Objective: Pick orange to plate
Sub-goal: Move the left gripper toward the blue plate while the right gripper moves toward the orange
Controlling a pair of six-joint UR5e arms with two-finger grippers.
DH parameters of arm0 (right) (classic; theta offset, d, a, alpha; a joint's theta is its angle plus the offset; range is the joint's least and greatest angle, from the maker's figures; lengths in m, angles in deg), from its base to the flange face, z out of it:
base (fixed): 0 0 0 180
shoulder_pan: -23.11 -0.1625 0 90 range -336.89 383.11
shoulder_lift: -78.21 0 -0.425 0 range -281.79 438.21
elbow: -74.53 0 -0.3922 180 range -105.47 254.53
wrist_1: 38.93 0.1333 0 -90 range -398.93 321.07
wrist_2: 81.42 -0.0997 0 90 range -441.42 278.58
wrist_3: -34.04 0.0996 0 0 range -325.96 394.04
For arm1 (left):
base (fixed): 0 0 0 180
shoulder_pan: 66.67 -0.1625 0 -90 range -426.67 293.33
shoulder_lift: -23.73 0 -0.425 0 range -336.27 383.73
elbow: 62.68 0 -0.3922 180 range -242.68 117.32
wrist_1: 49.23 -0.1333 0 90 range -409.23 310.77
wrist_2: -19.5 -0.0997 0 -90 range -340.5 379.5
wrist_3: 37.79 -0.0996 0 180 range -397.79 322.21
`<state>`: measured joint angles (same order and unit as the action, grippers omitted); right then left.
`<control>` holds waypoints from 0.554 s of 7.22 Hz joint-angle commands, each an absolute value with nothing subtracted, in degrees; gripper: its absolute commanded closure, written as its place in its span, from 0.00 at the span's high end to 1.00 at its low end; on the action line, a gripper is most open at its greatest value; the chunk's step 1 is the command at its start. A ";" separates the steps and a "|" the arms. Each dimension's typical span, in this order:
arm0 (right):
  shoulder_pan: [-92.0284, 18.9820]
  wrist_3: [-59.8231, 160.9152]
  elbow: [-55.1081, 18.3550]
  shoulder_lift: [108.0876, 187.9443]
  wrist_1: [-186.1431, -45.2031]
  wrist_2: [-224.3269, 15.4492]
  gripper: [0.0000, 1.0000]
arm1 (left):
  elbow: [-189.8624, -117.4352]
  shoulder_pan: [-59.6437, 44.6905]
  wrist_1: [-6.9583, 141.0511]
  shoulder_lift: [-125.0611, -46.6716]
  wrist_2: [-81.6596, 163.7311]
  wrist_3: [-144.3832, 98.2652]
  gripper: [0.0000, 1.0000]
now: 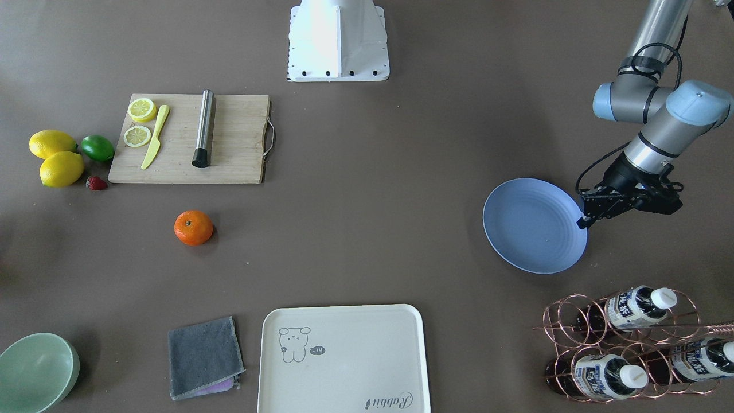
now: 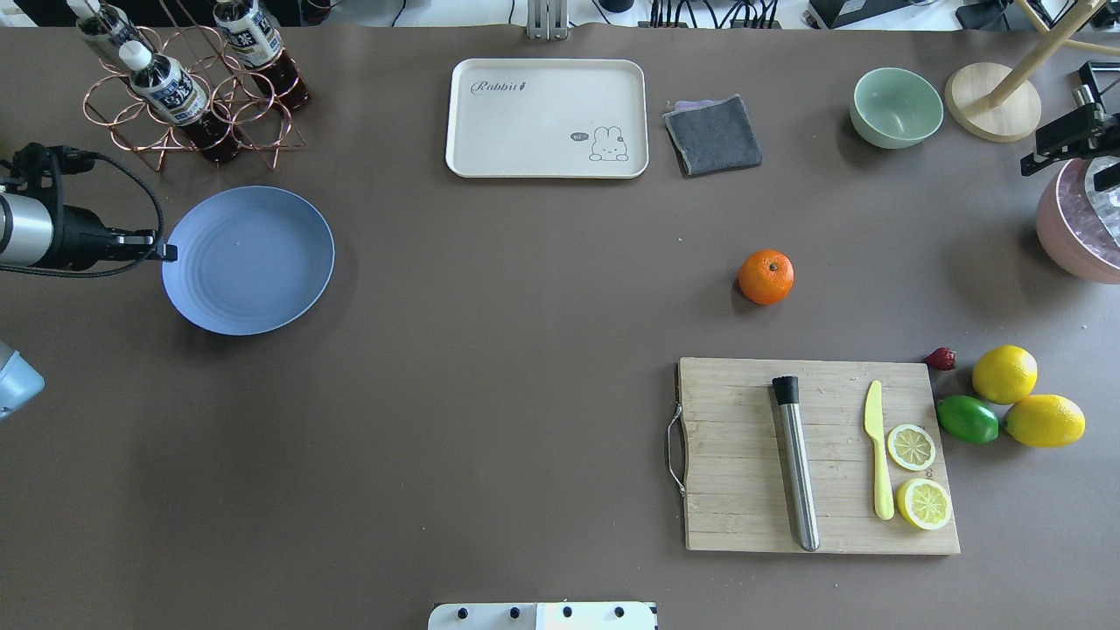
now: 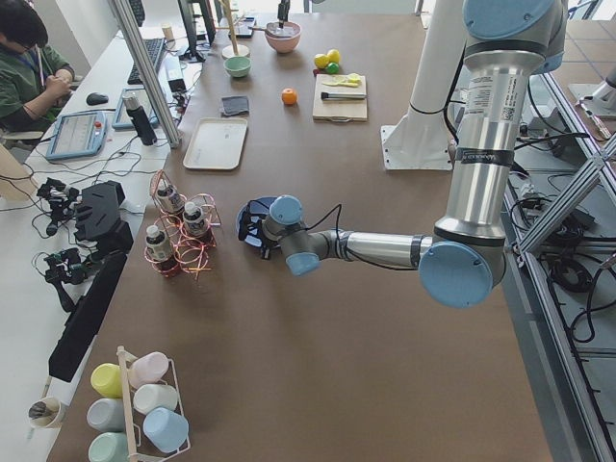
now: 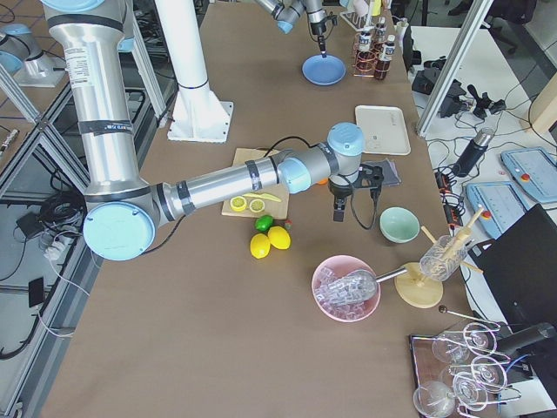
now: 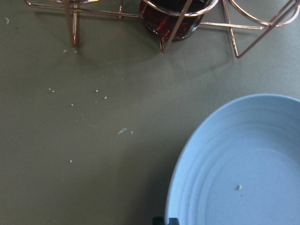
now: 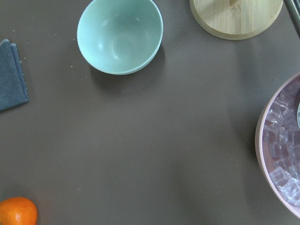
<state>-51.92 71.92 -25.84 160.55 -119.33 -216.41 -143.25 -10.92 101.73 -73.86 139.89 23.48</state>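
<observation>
The left pincer (image 1: 584, 221) hangs with its fingers drawn together, just at the rim of the round, shallow, matte blue plate (image 2: 248, 260), near the left end of the brown counter (image 2: 490, 350). It grips the plate by the rim. The plate carries no fruit, only a tiny pale crumb.

The right pincer (image 4: 338, 209) is above the right end of the counter, between the pale green round bowl (image 2: 896, 107) and the pink bowl of ice cubes (image 2: 1081, 232). It is wide open.

The small, round, bright-orange orange (image 2: 766, 276) lies alone on the counter's right half, between the wooden cutting board (image 2: 735, 455) and the far edge. It is well apart from the plate and neither pincer touches it.

By judgement, reaching and grasping are done: carrying across and setting down are left.
</observation>
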 commanded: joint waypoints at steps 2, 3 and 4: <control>-48.02 73.58 -26.10 157.94 -118.38 -214.32 1.00 | -149.92 -9.19 94.24 -77.16 141.95 30.32 0.00; -44.25 79.60 -26.10 155.84 -118.21 -211.52 1.00 | -153.96 -12.41 90.99 -77.26 137.67 32.94 0.00; -40.39 84.88 -26.54 153.38 -118.03 -208.71 1.00 | -158.35 -17.49 87.21 -77.26 132.58 36.70 0.00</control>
<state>-44.91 78.72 -26.21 156.14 -118.26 -211.94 -153.25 -12.63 91.67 -77.07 137.91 32.84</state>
